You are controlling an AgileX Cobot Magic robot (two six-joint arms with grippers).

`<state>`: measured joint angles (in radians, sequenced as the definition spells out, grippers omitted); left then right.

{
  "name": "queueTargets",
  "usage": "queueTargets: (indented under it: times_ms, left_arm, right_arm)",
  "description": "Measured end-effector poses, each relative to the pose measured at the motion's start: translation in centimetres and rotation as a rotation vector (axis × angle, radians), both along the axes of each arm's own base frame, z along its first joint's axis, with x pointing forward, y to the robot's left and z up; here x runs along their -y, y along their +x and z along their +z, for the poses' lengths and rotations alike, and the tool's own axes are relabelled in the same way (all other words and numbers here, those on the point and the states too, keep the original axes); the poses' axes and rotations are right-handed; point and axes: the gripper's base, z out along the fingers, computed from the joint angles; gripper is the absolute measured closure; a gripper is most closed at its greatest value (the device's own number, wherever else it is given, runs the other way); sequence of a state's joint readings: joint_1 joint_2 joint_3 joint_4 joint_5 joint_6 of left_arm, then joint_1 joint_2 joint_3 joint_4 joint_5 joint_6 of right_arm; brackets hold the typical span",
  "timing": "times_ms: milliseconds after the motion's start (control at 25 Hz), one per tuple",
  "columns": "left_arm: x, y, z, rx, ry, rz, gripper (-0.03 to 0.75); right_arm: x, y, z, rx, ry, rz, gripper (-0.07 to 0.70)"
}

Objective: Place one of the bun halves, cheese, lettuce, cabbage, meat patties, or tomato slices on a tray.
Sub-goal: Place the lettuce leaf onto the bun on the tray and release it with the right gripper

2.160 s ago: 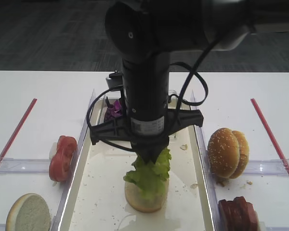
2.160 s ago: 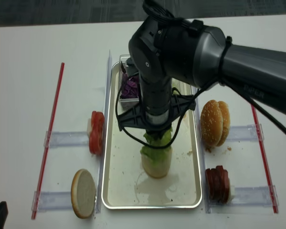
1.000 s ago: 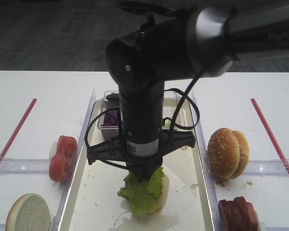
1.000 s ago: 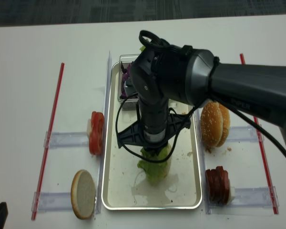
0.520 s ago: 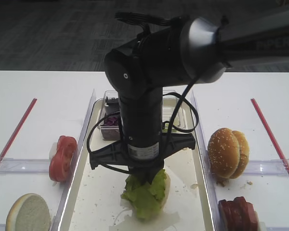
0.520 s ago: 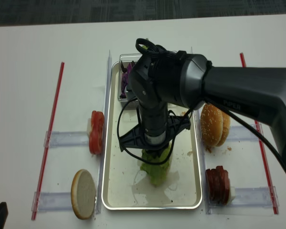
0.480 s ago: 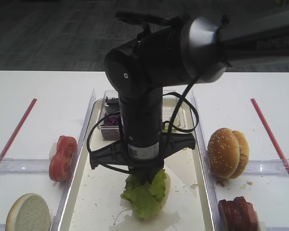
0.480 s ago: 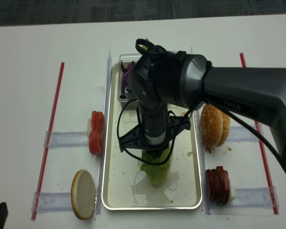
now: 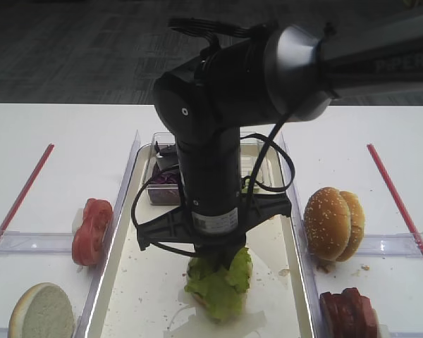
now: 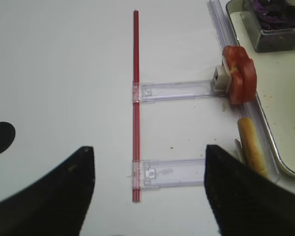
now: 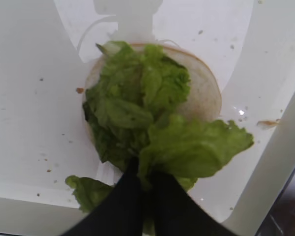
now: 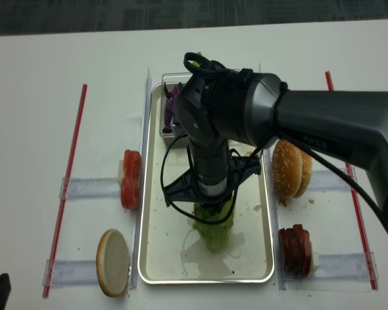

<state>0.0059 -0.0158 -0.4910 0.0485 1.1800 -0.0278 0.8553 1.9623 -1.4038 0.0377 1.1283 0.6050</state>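
Note:
My right gripper is shut on a clump of ruffled green lettuce. The leaves drape over a flat bun half lying on the floor of the tray. From above, the dark right arm stands upright over the lettuce and hides most of that bun. My left gripper hangs open over bare table left of the tray. Tomato slices and another flat bun half sit beside the tray's left rim.
Purple cabbage fills a clear tub at the tray's far end. Sesame bun halves and meat patties stand on clear holders to the right. Red strips run along both outer sides.
The right arm has come down and toward the tray's near end with the lettuce. The leaves now rest on the bun half.

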Motion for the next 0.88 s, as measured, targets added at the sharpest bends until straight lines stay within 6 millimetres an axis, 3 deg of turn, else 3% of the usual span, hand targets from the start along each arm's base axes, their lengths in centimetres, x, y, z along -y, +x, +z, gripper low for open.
queueTargets:
  times_ms: [320, 880]
  left_arm:
    - [0.0, 0.0, 0.0, 0.0, 0.0, 0.0, 0.277]
    - [0.0, 0.0, 0.0, 0.0, 0.0, 0.0, 0.277]
  right_arm:
    - [0.06, 0.01, 0.0, 0.001, -0.007, 0.003, 0.539]
    - [0.17, 0.05, 0.33, 0.015, -0.007, 0.006, 0.279]
